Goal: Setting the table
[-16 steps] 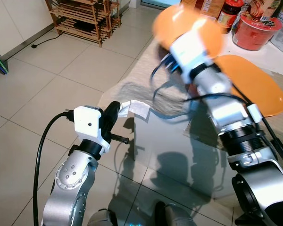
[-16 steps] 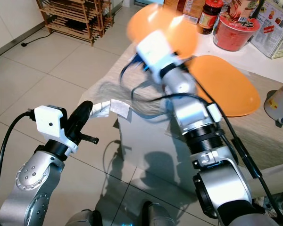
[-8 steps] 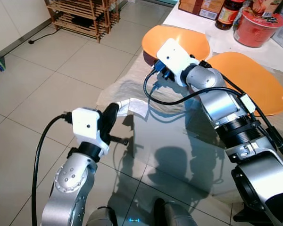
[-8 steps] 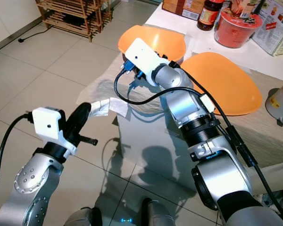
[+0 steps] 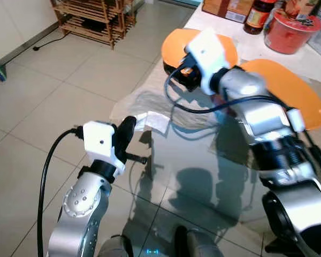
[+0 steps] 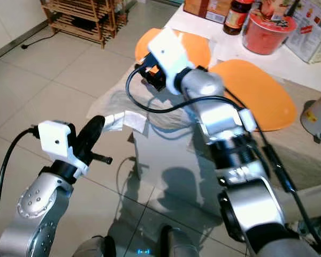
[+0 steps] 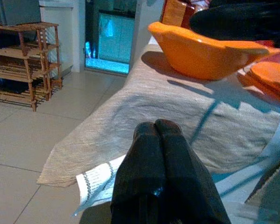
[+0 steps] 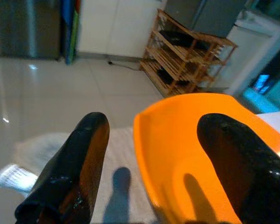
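grey woven cloth (image 7: 144, 107) draped over the table's near-left corner, hem hanging. orange bowl (image 8: 186, 154), smooth and curved, on the cloth at far left, partly hidden behind right gripper (image 8: 154, 163), fingers spread astride its rim. left gripper (image 7: 156, 154) pressed together near the corner. red tub's (image 6: 266, 32) lettering unreadable.

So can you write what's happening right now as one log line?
right claw: open, straddling rim of deep orange plastic bowl | left claw: shut, near grey woven table mat edge | flat orange plate: on table
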{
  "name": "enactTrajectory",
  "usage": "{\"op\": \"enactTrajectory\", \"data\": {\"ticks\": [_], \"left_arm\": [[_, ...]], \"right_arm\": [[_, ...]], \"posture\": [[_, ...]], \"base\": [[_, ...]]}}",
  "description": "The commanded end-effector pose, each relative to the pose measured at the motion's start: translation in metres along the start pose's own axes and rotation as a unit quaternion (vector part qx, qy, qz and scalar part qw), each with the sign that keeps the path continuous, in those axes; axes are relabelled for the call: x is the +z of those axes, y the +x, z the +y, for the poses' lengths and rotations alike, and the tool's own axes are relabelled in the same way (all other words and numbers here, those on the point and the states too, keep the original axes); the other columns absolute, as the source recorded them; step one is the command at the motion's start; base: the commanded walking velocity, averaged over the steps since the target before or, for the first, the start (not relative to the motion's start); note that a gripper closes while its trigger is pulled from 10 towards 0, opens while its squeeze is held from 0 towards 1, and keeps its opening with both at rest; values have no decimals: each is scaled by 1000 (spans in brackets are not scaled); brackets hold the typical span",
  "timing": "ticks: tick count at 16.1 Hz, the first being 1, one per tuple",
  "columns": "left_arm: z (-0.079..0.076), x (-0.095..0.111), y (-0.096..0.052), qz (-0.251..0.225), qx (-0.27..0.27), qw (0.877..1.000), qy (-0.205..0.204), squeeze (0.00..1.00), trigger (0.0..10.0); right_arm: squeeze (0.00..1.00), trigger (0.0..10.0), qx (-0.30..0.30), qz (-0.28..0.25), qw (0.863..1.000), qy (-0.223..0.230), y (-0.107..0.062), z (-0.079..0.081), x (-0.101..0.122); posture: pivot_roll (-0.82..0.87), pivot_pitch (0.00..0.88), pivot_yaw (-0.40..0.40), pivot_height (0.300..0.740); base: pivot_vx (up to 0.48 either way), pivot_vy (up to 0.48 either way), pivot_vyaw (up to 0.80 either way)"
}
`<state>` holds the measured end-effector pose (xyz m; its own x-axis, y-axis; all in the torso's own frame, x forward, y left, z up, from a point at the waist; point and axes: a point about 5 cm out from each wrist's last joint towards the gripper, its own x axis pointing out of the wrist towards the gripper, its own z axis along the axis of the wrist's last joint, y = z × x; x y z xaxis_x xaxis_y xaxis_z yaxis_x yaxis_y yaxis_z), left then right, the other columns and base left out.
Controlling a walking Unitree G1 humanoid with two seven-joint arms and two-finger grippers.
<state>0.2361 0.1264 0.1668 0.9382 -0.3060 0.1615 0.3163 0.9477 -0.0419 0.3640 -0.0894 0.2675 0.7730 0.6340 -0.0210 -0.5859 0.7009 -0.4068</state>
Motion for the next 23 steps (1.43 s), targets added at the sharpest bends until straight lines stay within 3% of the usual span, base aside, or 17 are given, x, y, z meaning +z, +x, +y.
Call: {"op": "enactTrajectory", "data": {"ticks": [1,3,4,5,6,7,8,9,10,13,14,16,19,21,22,23], "left_arm": [[-1,0,-2,0,-3,1000,-5,0,10000],[-3,1,-2,-1,-12,1000,-6,0,10000],[-1,3,-1,-3,-10,1000,-7,0,10000],[1,6,-1,-12,-6,1000,-12,0,10000],[2,7,0,-15,-4,1000,-13,0,10000],[3,13,1,-29,-5,999,-24,0,10000],[4,21,2,-49,-10,998,-35,0,10000],[5,26,3,-59,-13,997,-40,0,10000],[7,34,4,-78,-21,996,-43,0,10000],[6,37,7,-83,-35,995,-40,0,10000],[3,39,8,-88,-48,994,-42,0,10000],[1,47,7,-105,-63,991,-50,0,10000],[18,92,-7,-205,-89,970,-96,0,10000],[27,110,-23,-232,-131,958,-102,0,10000],[30,108,-23,-227,-122,962,-92,0,10000],[37,99,-19,-193,-85,976,-59,0,10000]], "right_arm": [[1000,10000,5,-27,999,36,-11,-6,4],[1000,10000,-15,-131,982,132,-25,-14,23],[0,10000,-25,-171,961,218,-30,-16,26],[0,10000,24,-207,941,268,-36,0,30],[0,10000,46,-219,935,276,-38,6,32],[0,10000,85,-251,909,321,-45,21,35],[0,10000,88,-267,893,351,-48,31,35],[0,10000,79,-266,892,358,-48,33,34],[0,10000,22,-248,893,376,-47,30,28],[0,10000,-59,-223,899,372,-48,17,17],[0,10000,-96,-199,914,341,-48,14,12],[0,10000,-130,-169,925,315,-47,15,3],[0,10000,-156,-150,927,306,-48,17,-7],[0,10000,-162,-151,925,308,-47,17,-9],[0,10000,-164,-150,925,307,-47,17,-10],[0,10000,-168,-150,925,307,-47,16,-11]], "posture": [[-50,181,-25,740],[-55,183,-24,740],[-58,184,-23,740],[-58,182,-24,740],[-59,182,-23,740],[-58,181,-20,740],[-57,178,-18,740],[-57,177,-18,740],[-64,173,-11,740],[-74,164,-5,740],[-75,163,-5,740],[-81,161,-5,740],[-77,159,-4,740],[-67,159,-5,740],[-65,160,-5,740],[-63,158,-3,740]], "base": [[0,0,0],[0,0,0],[0,0,0],[0,0,-438],[0,0,-438],[0,0,-800],[0,0,-800],[0,0,-800],[0,0,-800],[0,0,-800],[0,0,-800],[0,0,0],[0,0,-267],[0,0,-800],[0,0,-800],[0,0,-800]]}}
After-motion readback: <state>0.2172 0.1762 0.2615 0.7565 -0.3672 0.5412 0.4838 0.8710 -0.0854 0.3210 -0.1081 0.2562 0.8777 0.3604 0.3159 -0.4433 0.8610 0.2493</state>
